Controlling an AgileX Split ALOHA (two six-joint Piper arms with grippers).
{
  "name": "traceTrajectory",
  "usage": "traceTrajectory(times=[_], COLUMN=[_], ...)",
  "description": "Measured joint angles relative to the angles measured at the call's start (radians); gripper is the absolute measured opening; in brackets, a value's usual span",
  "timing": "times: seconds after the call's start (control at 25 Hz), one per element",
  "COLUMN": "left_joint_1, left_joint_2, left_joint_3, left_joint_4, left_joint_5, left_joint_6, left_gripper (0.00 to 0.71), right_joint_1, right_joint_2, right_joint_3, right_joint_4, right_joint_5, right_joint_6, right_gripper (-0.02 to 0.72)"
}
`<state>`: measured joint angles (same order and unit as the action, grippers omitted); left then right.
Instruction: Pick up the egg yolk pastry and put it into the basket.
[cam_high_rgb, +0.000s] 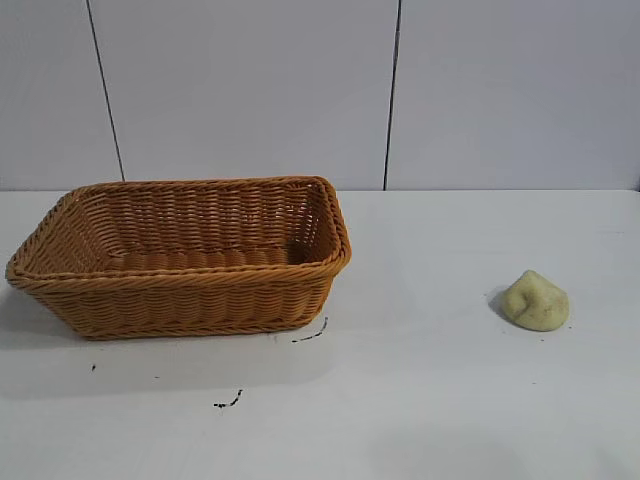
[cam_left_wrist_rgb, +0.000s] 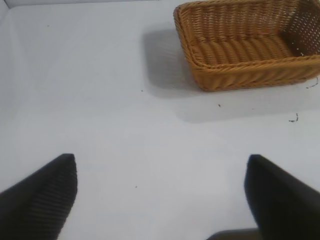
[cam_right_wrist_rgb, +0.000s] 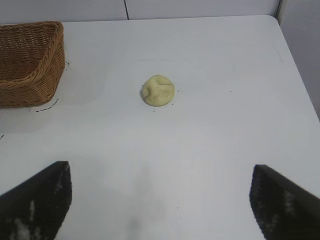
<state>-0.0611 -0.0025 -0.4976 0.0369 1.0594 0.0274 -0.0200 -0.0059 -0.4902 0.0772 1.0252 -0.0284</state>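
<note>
The egg yolk pastry (cam_high_rgb: 536, 301) is a small pale yellow dented lump lying on the white table at the right in the exterior view; the right wrist view shows the egg yolk pastry (cam_right_wrist_rgb: 158, 90) too. The orange-brown wicker basket (cam_high_rgb: 180, 290) stands at the left with nothing in it, and the left wrist view shows the basket (cam_left_wrist_rgb: 240, 75) as well. My right gripper (cam_right_wrist_rgb: 161, 172) is open above bare table, well short of the pastry. Open too, the left gripper (cam_left_wrist_rgb: 161, 162) hovers over bare table away from the basket. Neither arm shows in the exterior view.
A few small dark marks (cam_high_rgb: 228, 403) lie on the table in front of the basket. The basket corner (cam_right_wrist_rgb: 30, 65) shows in the right wrist view. A grey panelled wall (cam_high_rgb: 390, 90) runs along the back edge of the table.
</note>
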Motion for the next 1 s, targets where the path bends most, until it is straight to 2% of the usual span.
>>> traceTrajectory(times=[0.6,0.8,1.0], left_joint_1=[0.000,0.000,0.000], left_joint_2=[0.000,0.000,0.000], left_joint_3=[0.000,0.000,0.000], left_joint_4=[0.000,0.000,0.000], left_joint_5=[0.000,0.000,0.000], left_joint_6=[0.000,0.000,0.000], left_gripper=[0.693,0.693,0.693], right_joint_1=[0.000,0.000,0.000], right_joint_2=[0.025,0.239,0.560], right_joint_3=[-0.003,-0.070,-0.225], right_joint_4=[0.003,0.008,0.042], right_joint_5=[0.004,0.020,0.025], right_joint_6=[0.000,0.000,0.000], right_gripper=[0.696,0.696,0.696])
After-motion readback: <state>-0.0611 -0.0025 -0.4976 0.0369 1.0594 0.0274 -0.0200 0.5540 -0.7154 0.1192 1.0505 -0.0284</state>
